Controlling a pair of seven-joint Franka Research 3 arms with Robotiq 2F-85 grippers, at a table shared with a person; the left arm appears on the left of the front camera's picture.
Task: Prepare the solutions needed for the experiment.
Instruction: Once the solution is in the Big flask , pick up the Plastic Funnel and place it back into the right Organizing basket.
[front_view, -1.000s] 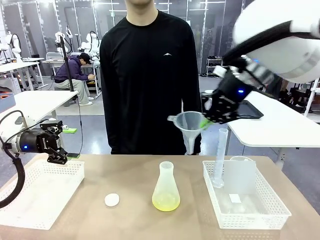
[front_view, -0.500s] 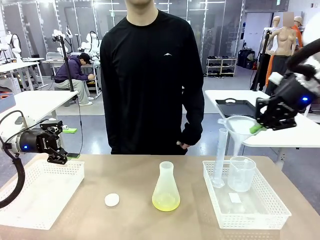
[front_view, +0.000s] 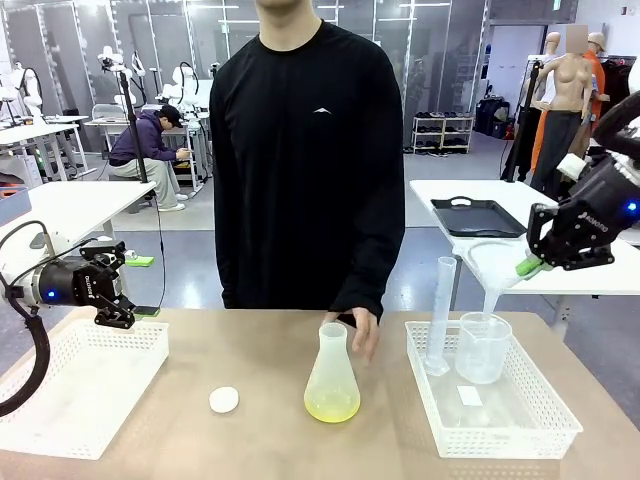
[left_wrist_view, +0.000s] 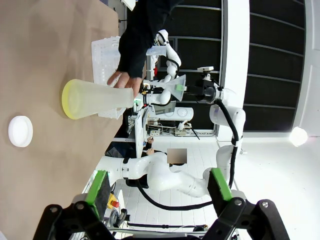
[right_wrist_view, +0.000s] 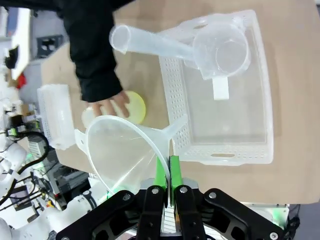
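We see the right pincer (front_view: 527, 266) clamped on the rim of the clear funnel (front_view: 488, 262). It holds the funnel tilted in the air over the right basket (front_view: 560, 420), with the stem pointing down toward the beaker (front_view: 482, 347). The tall cylinder (front_view: 440, 315) stands just left of the beaker in the basket's far end. The left pincer (left_wrist_view: 157, 172) hangs over the left basket (front_view: 80, 400) with its fingers apart and nothing between them.

The solution (front_view: 332, 406) is a shallow yellow-green layer in the bottom of the flask (front_view: 332, 372), which stands mid-bench, with a white disc (front_view: 224, 399) to its left. The person's hand (front_view: 362, 333) is beside the flask's neck; we cannot tell whether it touches.

We judge the grip to be the weakest point. The pads pinch only a thin edge, so the funnel could swivel or slip out if it is lowered with a jolt. On the way down, the stem could catch the beaker's lip or knock the cylinder, which looks slender enough to topple. If the funnel drops from this height, it may bounce out of the basket. At the flask, a careless nudge from the hand could tip it and spill the little liquid there is. An arm swinging back toward mid-bench would meet that hand.
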